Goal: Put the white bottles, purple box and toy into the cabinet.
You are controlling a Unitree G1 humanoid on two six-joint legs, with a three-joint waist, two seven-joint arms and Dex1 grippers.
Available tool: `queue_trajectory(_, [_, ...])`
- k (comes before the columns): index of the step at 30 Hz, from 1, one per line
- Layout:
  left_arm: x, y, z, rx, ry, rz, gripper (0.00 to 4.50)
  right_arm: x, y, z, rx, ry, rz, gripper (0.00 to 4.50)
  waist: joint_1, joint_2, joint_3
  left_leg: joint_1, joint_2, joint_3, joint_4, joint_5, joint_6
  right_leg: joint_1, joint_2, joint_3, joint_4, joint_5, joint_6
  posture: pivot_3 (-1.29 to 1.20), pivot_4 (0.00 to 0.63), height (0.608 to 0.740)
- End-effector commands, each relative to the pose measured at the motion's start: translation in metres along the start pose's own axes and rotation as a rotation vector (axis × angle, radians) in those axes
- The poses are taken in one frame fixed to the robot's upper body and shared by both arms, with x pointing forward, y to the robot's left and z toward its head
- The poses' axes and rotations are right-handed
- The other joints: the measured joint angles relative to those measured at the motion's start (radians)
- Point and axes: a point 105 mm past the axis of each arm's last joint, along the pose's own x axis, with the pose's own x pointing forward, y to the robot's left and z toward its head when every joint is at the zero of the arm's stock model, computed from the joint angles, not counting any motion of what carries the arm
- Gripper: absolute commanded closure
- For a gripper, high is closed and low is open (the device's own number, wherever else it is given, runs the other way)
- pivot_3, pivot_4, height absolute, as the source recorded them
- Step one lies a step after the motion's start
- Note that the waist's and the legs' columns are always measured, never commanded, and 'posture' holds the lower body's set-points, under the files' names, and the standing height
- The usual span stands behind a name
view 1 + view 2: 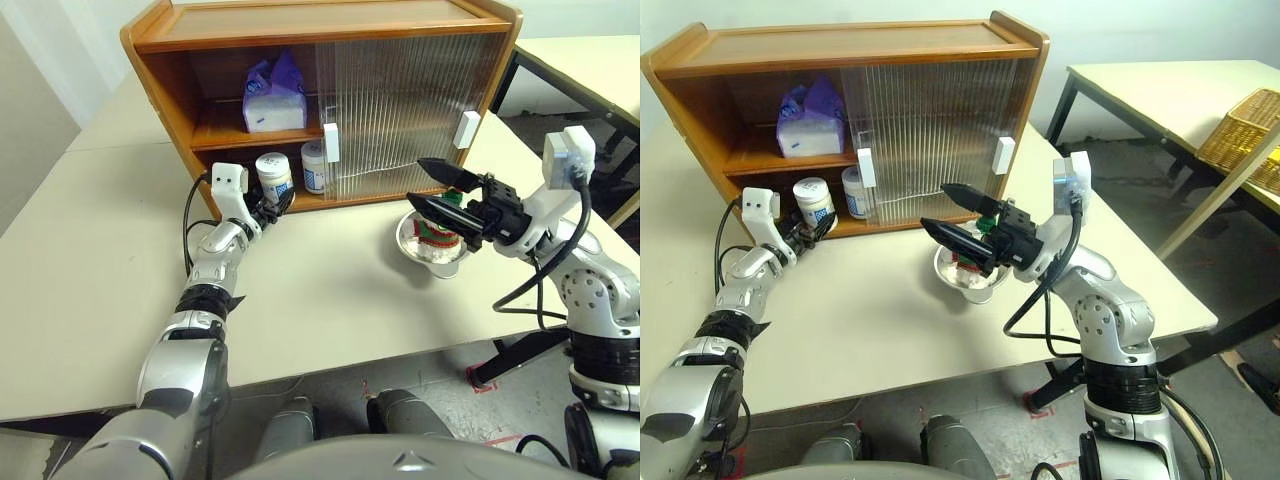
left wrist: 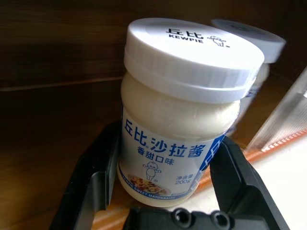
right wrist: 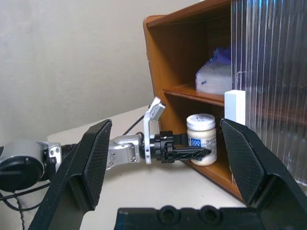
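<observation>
My left gripper (image 1: 272,204) is shut on a white bottle (image 2: 184,129), its two black fingers pressed against the jar's sides at the open left end of the cabinet's (image 1: 160,45) lower shelf. A second white bottle (image 1: 313,165) stands on that shelf, partly behind the ribbed door. On the upper shelf sits the purple box (image 1: 274,95). The toy (image 1: 437,232), striped red and green, lies in a metal bowl on the table. Just above it my right gripper (image 1: 415,180) hangs open, pointing left, with nothing between its fingers.
The ribbed sliding doors (image 1: 400,110) cover the cabinet's right half, each with a white handle. The metal bowl (image 1: 408,240) stands in front of them. A second table with a wicker basket (image 1: 1240,125) stands off to the right. The table's front edge runs close below my arms.
</observation>
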Motion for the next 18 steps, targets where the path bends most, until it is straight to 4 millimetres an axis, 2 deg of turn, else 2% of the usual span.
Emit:
queue_trajectory(1, [0.006, 0.004, 0.004, 0.007, -0.008, 0.055, 1.43, -0.004, 0.002, 0.006, -0.022, -0.002, -0.012, 0.00, -0.006, 0.000, 0.000, 0.000, -0.001, 0.000, 0.000, 0.000, 0.001, 0.000, 0.000, 0.000, 0.000, 0.000, 0.000, -0.22, 0.033, 0.740])
queue_trajectory(10, [0.018, 0.006, 0.008, 0.011, 0.001, 0.177, 1.43, -0.015, 0.007, 0.009, -0.036, 0.004, -0.066, 0.00, -0.047, -0.001, 0.001, -0.001, -0.012, -0.001, 0.001, 0.004, 0.007, 0.002, -0.001, 0.002, -0.001, 0.001, 0.006, -0.27, 0.038, 0.740])
queue_trajectory(15, [0.022, 0.003, 0.009, -0.008, -0.001, 0.212, 1.43, -0.014, 0.007, 0.008, -0.032, 0.004, -0.069, 0.00, -0.075, -0.002, 0.001, -0.003, -0.016, -0.001, 0.001, 0.005, 0.008, 0.002, -0.002, 0.001, -0.004, 0.001, 0.012, -0.27, 0.041, 0.740])
queue_trajectory(18, [0.023, 0.008, 0.010, -0.022, 0.006, 0.275, 1.43, -0.013, 0.007, 0.009, -0.032, 0.004, -0.067, 0.00, -0.087, -0.002, 0.002, -0.005, -0.019, -0.001, 0.001, 0.005, 0.009, 0.002, -0.002, 0.000, -0.010, 0.004, 0.017, -0.27, 0.043, 0.740])
